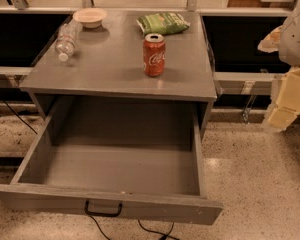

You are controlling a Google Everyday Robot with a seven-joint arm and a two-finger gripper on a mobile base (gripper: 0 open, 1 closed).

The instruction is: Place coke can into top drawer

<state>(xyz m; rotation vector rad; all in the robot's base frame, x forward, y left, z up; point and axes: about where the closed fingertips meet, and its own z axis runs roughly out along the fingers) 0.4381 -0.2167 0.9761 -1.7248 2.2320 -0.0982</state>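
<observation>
The small red cylindrical coke can (154, 54) stands upright right of centre on the grey wooden worktop (105, 69). Below the worktop's front edge, the wide grey top drawer (165, 206) is open over the speckled floor (250, 174). The pale gripper (289, 96) hovers beyond the right edge; it is open.

Office kitchenette: snack-topped cabinet (115, 71), terrazzo floor (255, 184)

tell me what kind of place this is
Likely an office break area or robot test space: snacks on a grey cabinet (coke can, chip bag, bowl), its top drawer pulled open, speckled floor. The gripper hangs at the right edge, off the cabinet.
</observation>
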